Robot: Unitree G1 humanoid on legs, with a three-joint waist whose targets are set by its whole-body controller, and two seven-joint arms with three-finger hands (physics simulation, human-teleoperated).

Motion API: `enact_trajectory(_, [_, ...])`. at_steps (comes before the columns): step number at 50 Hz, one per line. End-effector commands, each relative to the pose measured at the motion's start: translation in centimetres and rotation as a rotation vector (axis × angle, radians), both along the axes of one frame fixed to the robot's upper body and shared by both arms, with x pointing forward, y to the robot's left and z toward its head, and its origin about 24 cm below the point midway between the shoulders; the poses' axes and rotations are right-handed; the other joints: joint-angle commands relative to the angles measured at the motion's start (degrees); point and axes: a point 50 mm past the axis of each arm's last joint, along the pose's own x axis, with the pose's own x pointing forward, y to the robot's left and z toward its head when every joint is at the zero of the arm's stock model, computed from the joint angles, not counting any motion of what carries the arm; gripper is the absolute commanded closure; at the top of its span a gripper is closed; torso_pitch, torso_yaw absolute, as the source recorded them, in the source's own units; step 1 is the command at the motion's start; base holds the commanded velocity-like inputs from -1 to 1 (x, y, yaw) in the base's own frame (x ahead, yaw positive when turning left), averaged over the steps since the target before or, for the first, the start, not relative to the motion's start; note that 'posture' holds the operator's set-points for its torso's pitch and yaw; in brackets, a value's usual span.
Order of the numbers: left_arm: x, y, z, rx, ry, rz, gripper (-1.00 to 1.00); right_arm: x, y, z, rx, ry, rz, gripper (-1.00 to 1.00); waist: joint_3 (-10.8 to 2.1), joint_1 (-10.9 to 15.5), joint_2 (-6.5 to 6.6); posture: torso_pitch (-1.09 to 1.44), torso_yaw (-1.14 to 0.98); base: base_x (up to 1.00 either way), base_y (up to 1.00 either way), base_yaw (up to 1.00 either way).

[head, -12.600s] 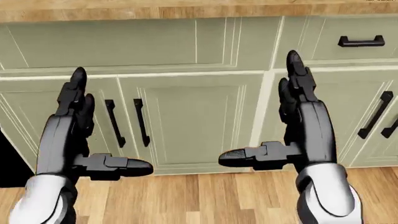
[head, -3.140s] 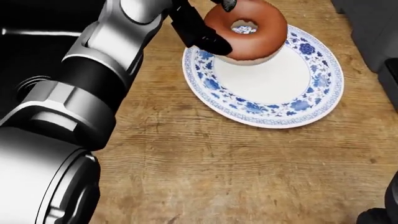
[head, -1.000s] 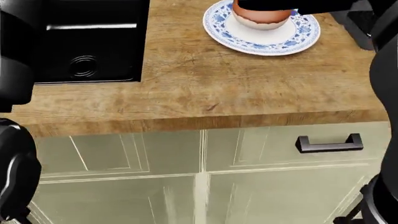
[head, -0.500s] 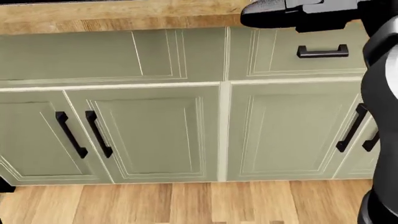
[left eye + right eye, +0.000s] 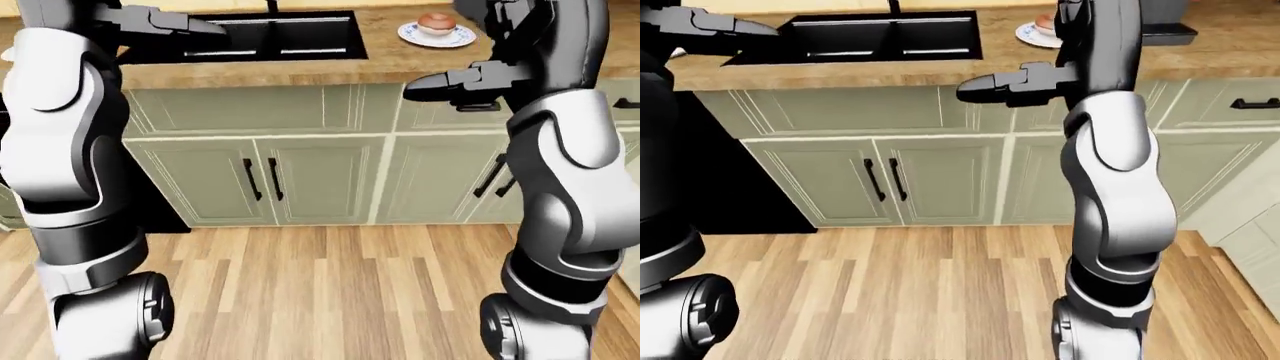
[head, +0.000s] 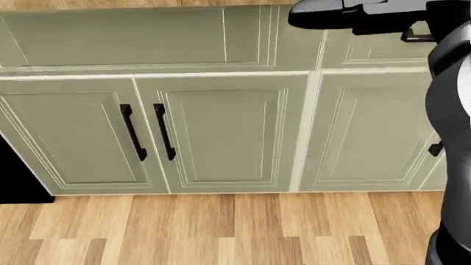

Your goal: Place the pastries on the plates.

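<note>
from where i'm driving, the head view is mostly green cabinet doors (image 6: 221, 132) with black handles (image 6: 132, 140) and wood floor (image 6: 221, 229) along the bottom. the left-eye view tells me more: the doughnut (image 5: 437, 22) sits on the blue-patterned plate (image 5: 436, 35) up at about 1 o'clock, on the wooden counter (image 5: 300, 69), just right of the black sink (image 5: 270, 34). i see only this one pastry and one plate.

my right hand (image 5: 450, 79) is raised at about 2 o'clock in the left-eye view, below the plate and well apart from it, empty, with one finger (image 5: 425, 82) pointing toward the view's left; i can't tell how wide the fingers stand. my left hand (image 5: 165, 21) is up at 11 o'clock over the sink's left edge, holding nothing, fingers stretched out straight toward the right.
</note>
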Motion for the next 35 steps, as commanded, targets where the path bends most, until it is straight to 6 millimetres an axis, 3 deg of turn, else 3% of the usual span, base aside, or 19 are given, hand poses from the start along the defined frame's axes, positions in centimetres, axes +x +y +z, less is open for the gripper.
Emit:
enact_trajectory(1, [-1.1, 0.0, 1.4, 0.010, -0.083, 0.000, -1.00, -0.7, 0.2, 1.4, 0.001, -0.085, 0.005, -1.00, -2.84, -0.2, -2.89, 0.22, 0.00, 0.42, 0.95, 0.00])
enact_trajectory(2, [-1.1, 0.1, 1.4, 0.008, -0.081, 0.001, -1.00, -0.7, 0.3, 1.4, -0.001, -0.085, 0.006, -1.00, -1.39, -0.3, 0.18, 0.22, 0.00, 0.41, 0.95, 0.00])
enact_trajectory(3, [-1.2, 0.1, 1.5, 0.005, -0.083, 0.002, -1.00, -0.7, 0.4, 1.4, 0.002, -0.085, 0.008, -1.00, -3.09, 0.4, -0.11, 0.22, 0.00, 0.42, 0.86, 0.00])
enact_trajectory(5, [-1.4, 0.1, 1.6, -0.007, -0.085, -0.005, -1.00, -0.7, 0.4, 1.4, -0.001, -0.085, 0.011, -1.00, -4.50, 0.0, -0.11, 0.22, 0.00, 0.42, 0.82, 0.00])
enact_trajectory(6, [-1.4, 0.1, 1.5, -0.007, -0.083, -0.003, -1.00, -0.7, 0.4, 1.5, -0.002, -0.086, 0.010, -1.00, -4.37, 0.0, 0.10, 0.22, 0.00, 0.43, 0.74, 0.00])
enact_trajectory(10, [-1.5, 0.1, 1.6, -0.008, -0.086, -0.001, -1.00, -0.8, 0.4, 1.6, -0.005, -0.088, 0.011, -1.00, -3.44, -1.5, 3.54, 0.22, 0.00, 0.42, 0.74, 0.00])
enact_trajectory(12, [-1.5, 0.1, 1.7, -0.005, -0.087, 0.002, -1.00, -0.8, 0.4, 1.5, -0.004, -0.088, 0.010, -1.00, -4.34, -1.9, 7.45, 0.22, 0.00, 0.42, 0.75, 0.00])
enact_trajectory(13, [-1.5, 0.1, 1.6, -0.007, -0.088, 0.007, -1.00, -0.8, 0.4, 1.3, -0.003, -0.087, 0.010, -1.00, -5.28, -1.4, 11.06, 0.22, 0.00, 0.43, 0.74, 0.00])
enact_trajectory(14, [-1.5, 0.0, 1.3, -0.008, -0.086, 0.007, -1.00, -0.8, 0.4, 1.3, -0.005, -0.087, 0.009, -1.00, -3.45, -1.3, 7.45, 0.22, 0.00, 0.42, 0.74, 0.00])
enact_trajectory(16, [-1.5, -0.1, 1.4, -0.012, -0.091, 0.006, -1.00, -0.9, 0.4, 1.4, -0.010, -0.088, 0.009, -1.00, -3.74, -0.7, 7.40, 0.22, 0.00, 0.42, 0.74, 0.00])
enact_trajectory(21, [-1.7, 0.1, 1.3, -0.004, -0.093, 0.016, -1.00, -1.0, 0.3, 1.4, -0.013, -0.089, 0.006, -1.00, -2.94, 0.1, 4.62, 0.22, 0.00, 0.42, 0.75, 0.00])
enact_trajectory(24, [-1.6, 0.1, 1.1, -0.014, -0.091, 0.016, -1.00, -0.9, 0.3, 1.3, -0.012, -0.087, 0.007, -1.00, -3.25, 0.6, 3.25, 0.22, 0.00, 0.42, 0.76, 0.00])
enact_trajectory(25, [-1.5, 0.1, 1.0, -0.007, -0.085, 0.020, -1.00, -0.9, 0.4, 1.3, -0.012, -0.087, 0.007, -1.00, -3.66, 0.6, 2.34, 0.22, 0.00, 0.42, 0.75, 0.00])
enact_trajectory(26, [-1.4, 0.1, 0.8, -0.017, -0.082, 0.015, -1.00, -0.8, 0.3, 1.3, -0.012, -0.087, 0.006, -1.00, -4.68, -0.1, -0.66, 0.22, 0.00, 0.42, 0.76, 0.00])
enact_trajectory(27, [-1.4, 0.1, 0.7, -0.014, -0.078, 0.017, -1.00, -0.8, 0.3, 1.3, -0.013, -0.087, 0.006, -1.00, -2.58, 0.1, 2.18, 0.22, 0.00, 0.42, 0.76, 0.00])
enact_trajectory(29, [-1.4, 0.2, 0.6, -0.034, -0.073, 0.017, -1.00, -0.8, 0.3, 1.4, -0.013, -0.088, 0.007, -1.00, -4.71, -0.1, 1.17, 0.22, 0.00, 0.42, 0.75, 0.00])
enact_trajectory(31, [-1.4, 0.2, 0.6, -0.051, -0.061, 0.017, -1.00, -0.9, 0.3, 1.4, -0.015, -0.089, 0.007, -1.00, -4.78, -0.1, 0.83, 0.22, 0.00, 0.42, 0.75, 0.00])
enact_trajectory(33, [-1.5, 0.4, 0.7, -0.067, -0.063, 0.022, -1.00, -0.8, 0.3, 1.3, -0.016, -0.088, 0.006, -1.00, -4.03, -0.9, 1.76, 0.22, 0.00, 0.42, 0.75, 0.00])
enact_trajectory(35, [-1.5, 0.3, 0.6, -0.060, -0.060, 0.020, -1.00, -0.8, 0.4, 1.3, -0.018, -0.089, 0.006, -1.00, -3.61, -1.5, 3.69, 0.22, 0.00, 0.42, 0.75, 0.00])
